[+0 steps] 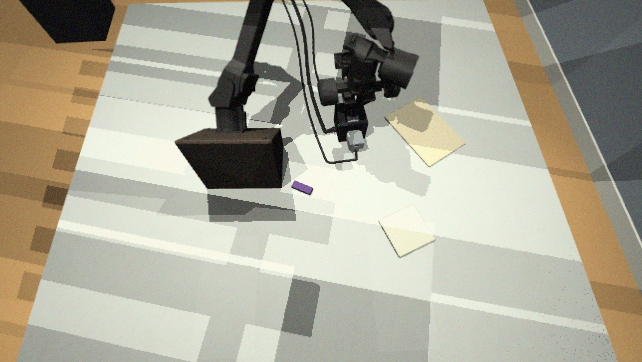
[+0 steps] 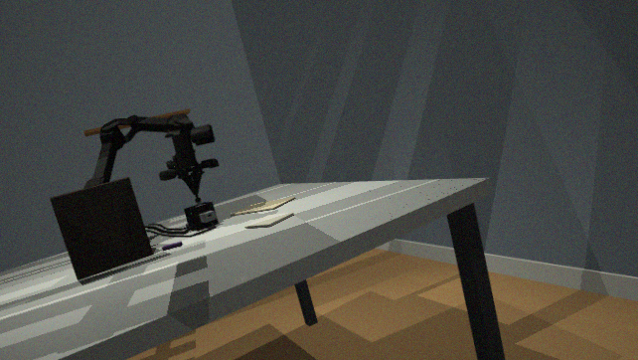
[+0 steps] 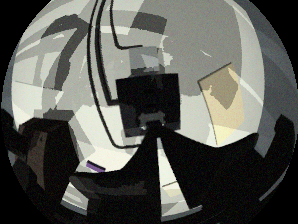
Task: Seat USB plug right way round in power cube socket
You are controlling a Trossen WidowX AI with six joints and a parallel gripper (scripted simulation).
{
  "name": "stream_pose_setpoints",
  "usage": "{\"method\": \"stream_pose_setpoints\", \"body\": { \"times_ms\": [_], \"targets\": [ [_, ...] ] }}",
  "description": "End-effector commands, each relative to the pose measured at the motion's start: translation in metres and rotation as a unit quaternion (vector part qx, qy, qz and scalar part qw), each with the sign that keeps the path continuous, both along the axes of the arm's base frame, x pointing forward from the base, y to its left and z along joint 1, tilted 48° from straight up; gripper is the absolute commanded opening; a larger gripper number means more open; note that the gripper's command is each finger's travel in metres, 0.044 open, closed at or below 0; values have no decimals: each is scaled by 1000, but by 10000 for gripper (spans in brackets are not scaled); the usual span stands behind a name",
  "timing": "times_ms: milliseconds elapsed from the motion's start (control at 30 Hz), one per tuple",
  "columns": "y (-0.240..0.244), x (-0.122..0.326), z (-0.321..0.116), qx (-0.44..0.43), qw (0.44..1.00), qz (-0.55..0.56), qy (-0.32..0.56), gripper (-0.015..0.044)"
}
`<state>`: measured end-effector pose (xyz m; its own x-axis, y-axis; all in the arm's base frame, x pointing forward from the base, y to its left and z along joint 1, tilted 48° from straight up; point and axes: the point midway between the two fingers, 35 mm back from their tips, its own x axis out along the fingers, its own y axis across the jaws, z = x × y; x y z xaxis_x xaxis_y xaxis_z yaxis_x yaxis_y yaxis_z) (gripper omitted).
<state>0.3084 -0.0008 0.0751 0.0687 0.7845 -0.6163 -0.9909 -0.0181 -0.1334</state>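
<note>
Apparently, plug (image 3: 154, 120) at pwr cube (image 1: 345, 112) (image 2: 194, 217) (image 3: 150, 95) top, seating unclear

Cube (image 1: 344, 131) (image 2: 195, 217) (image 3: 148, 100) blk plastic, matt — floor (image 1: 30, 115) (image 2: 378, 318) wood.

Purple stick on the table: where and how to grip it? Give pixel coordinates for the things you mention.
Grip the purple stick (image 1: 302, 188) (image 2: 172, 246) (image 3: 95, 166) at mid-length, coming from straight above, jaws closing across its narrow width. It lies flat and is longer than wide. The dark box (image 1: 240, 162) (image 2: 101, 231) (image 3: 45, 150) stands close by, so a side approach from there looks tight.
</note>
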Motion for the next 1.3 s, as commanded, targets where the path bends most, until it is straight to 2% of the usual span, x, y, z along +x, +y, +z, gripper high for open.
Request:
{"method": "stream_pose_setpoints", "body": {
  "times_ms": [0,1267],
  "targets": [
    [1,0,0,3,1000,-2,0,0],
    [4,1,-3,3,1000,-2,0,0]
  ]
}}
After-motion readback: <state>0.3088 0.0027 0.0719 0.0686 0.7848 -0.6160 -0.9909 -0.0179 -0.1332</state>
